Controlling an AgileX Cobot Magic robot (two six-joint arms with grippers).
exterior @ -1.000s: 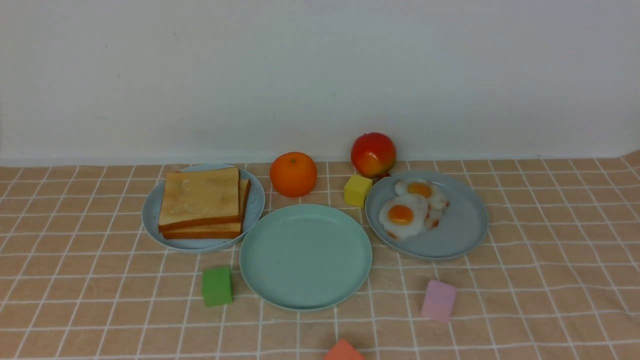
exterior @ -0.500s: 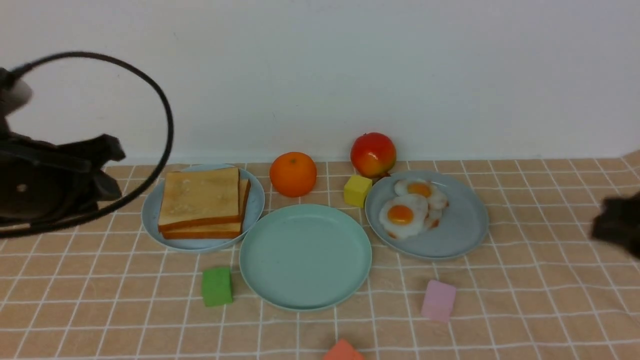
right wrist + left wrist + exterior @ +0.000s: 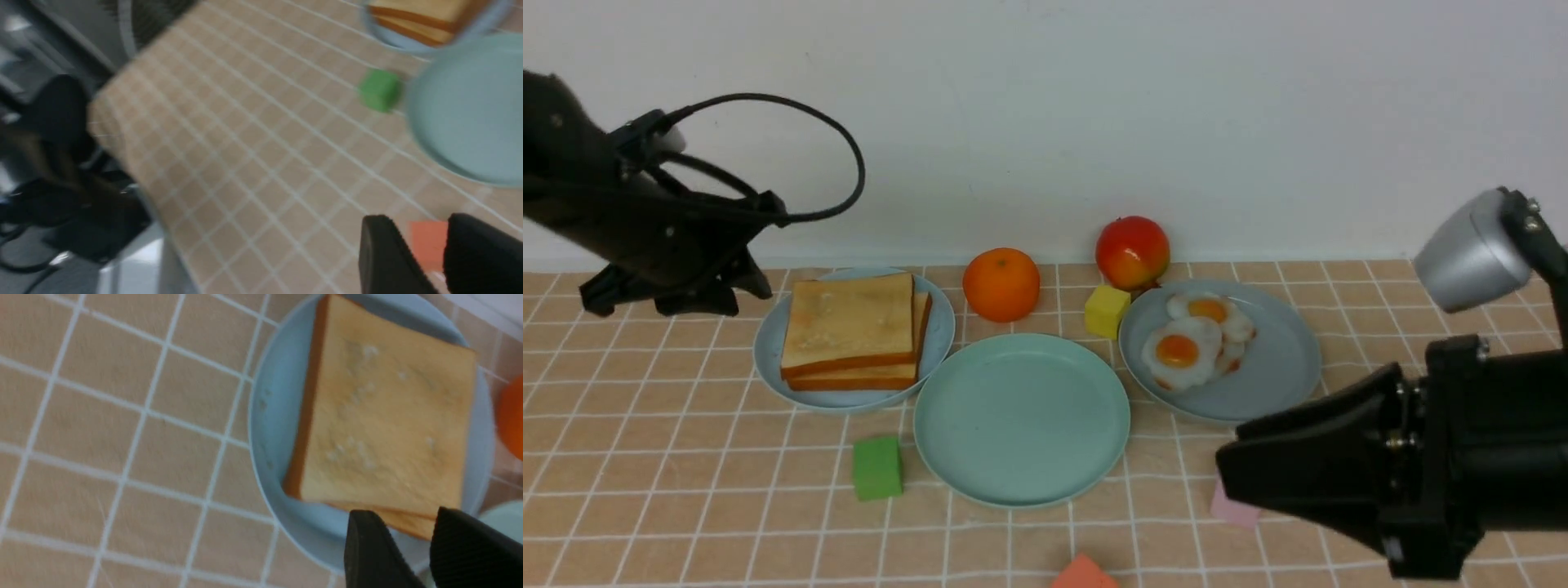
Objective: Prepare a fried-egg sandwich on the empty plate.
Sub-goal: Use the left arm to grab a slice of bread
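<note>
Two stacked toast slices [image 3: 849, 327] [image 3: 388, 428] lie on a pale blue plate [image 3: 768, 347]. The mint-green plate [image 3: 1021, 416] [image 3: 470, 110] sits bare in the middle. Two fried eggs [image 3: 1180, 351] rest on a grey-blue plate [image 3: 1278, 367] at the right. My left gripper [image 3: 727, 294] [image 3: 406, 518] hovers just left of the toast plate, open, with nothing between its fingers. My right gripper [image 3: 1229, 478] [image 3: 416, 222] hangs high over the table at the front right, pointing left. It is open and empty, and an orange-red block [image 3: 427, 245] shows on the cloth through the gap.
An orange [image 3: 1001, 284], a red apple [image 3: 1132, 251] and a yellow block [image 3: 1107, 311] stand behind the plates. A green block [image 3: 877, 467], a half-hidden pink block [image 3: 1233, 510] and the orange-red block [image 3: 1082, 574] lie in front. The table's edge [image 3: 122, 163] shows in the right wrist view.
Both arms have come into the front view. The left moved in towards the toast plate; the right swung in high from the right and now covers part of the pink block.
</note>
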